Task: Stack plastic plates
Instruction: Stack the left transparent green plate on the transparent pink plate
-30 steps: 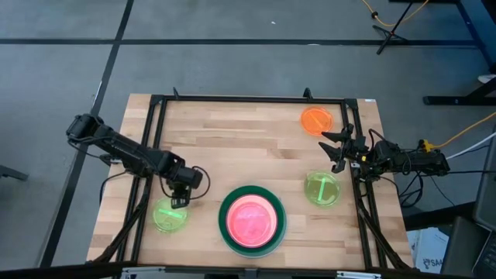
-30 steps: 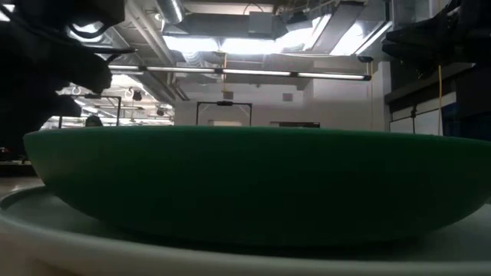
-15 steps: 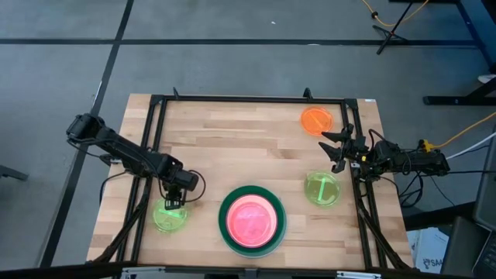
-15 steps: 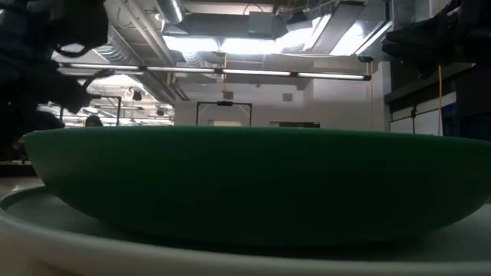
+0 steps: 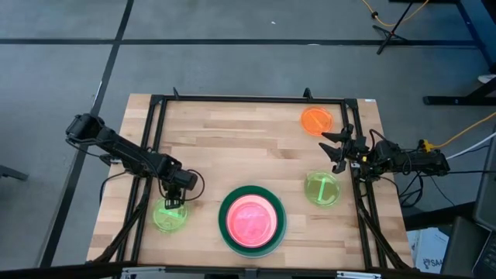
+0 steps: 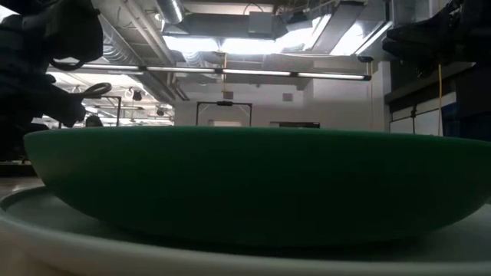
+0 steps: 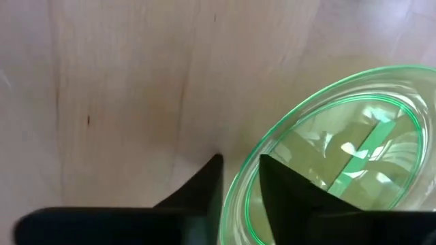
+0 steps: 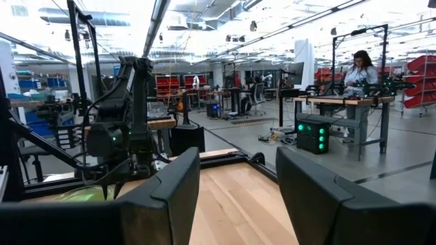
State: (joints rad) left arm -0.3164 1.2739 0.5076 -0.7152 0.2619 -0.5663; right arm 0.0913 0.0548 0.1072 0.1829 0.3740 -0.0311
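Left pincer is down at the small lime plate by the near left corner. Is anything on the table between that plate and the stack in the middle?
Nothing visible. The left pincer straddles the rim of the lime plate, one finger either side. Only bare table lies between it and the stack. The other lime plate and orange plate sit on the far side, near the idle right pincer.
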